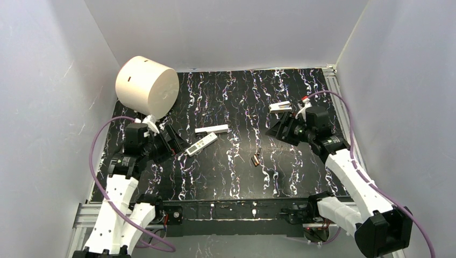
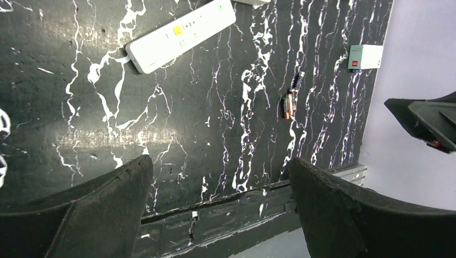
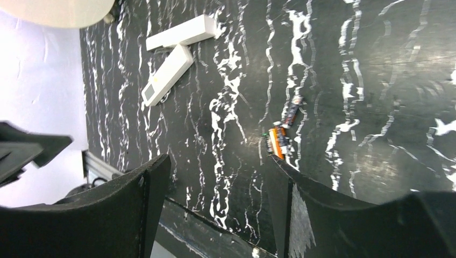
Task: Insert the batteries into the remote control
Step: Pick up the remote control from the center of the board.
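The white remote control (image 1: 201, 144) lies face up left of centre, screen and buttons showing; it also shows in the left wrist view (image 2: 180, 35) and the right wrist view (image 3: 166, 75). A few small batteries, some dark and some with orange, lie close together mid-table, seen too in the left wrist view (image 2: 289, 103) and the right wrist view (image 3: 277, 141). My left gripper (image 1: 178, 142) (image 2: 220, 164) is open and empty, just left of the remote. My right gripper (image 1: 272, 129) (image 3: 218, 161) is open and empty, up and right of the batteries.
A plain white strip (image 1: 211, 129) (image 3: 183, 33) lies just behind the remote. A white box with a red mark (image 1: 280, 107) (image 2: 365, 56) sits behind the right gripper. A large white paper roll (image 1: 146, 86) stands at the back left. White walls enclose the table.
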Robot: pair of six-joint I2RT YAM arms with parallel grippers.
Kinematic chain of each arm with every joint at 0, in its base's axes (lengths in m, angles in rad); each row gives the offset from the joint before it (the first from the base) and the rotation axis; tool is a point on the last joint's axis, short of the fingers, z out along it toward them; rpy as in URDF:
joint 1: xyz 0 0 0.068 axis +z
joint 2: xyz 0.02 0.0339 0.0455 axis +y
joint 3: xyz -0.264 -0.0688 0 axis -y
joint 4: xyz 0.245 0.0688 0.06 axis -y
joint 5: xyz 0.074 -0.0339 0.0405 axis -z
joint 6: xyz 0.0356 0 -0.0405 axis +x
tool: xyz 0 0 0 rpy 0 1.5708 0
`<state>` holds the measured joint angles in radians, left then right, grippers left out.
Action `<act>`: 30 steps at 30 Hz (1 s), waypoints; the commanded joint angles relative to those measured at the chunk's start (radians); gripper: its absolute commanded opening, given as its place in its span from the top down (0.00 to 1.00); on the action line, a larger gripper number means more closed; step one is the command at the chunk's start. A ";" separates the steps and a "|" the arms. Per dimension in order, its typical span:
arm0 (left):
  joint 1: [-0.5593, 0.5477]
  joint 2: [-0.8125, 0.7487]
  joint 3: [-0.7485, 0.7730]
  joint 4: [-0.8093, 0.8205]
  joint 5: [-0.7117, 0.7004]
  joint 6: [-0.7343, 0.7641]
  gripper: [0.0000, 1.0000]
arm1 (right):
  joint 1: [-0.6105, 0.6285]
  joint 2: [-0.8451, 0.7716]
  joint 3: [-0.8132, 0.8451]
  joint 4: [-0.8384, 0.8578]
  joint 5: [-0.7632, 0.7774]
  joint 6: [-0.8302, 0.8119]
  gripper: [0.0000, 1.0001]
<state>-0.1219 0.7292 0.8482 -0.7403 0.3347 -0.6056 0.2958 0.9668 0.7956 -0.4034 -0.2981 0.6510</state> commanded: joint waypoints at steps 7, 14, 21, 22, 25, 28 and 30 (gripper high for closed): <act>-0.023 0.312 -0.075 0.337 0.079 0.026 0.01 | 0.175 0.075 -0.050 0.200 0.050 0.059 0.27; -0.140 0.584 0.025 0.439 -0.066 0.145 0.02 | 0.186 0.089 -0.082 0.229 0.062 0.061 0.27; -0.248 0.806 0.124 0.491 -0.286 0.215 0.02 | 0.187 0.077 -0.092 0.206 0.075 0.049 0.26; -0.253 0.832 0.126 0.493 -0.302 0.217 0.01 | 0.186 0.076 -0.090 0.199 0.074 0.047 0.26; -0.260 0.873 0.103 0.511 -0.294 0.213 0.02 | 0.186 0.063 -0.092 0.180 0.082 0.039 0.26; -0.281 0.858 0.053 0.554 -0.243 0.209 0.02 | 0.187 0.051 -0.099 0.173 0.095 0.032 0.25; -0.299 0.825 0.020 0.573 -0.226 0.198 0.02 | 0.186 0.054 -0.100 0.172 0.097 0.030 0.25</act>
<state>-0.3908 1.6135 0.9161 -0.2111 0.0963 -0.4149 0.4782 1.0412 0.7044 -0.2371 -0.2218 0.7002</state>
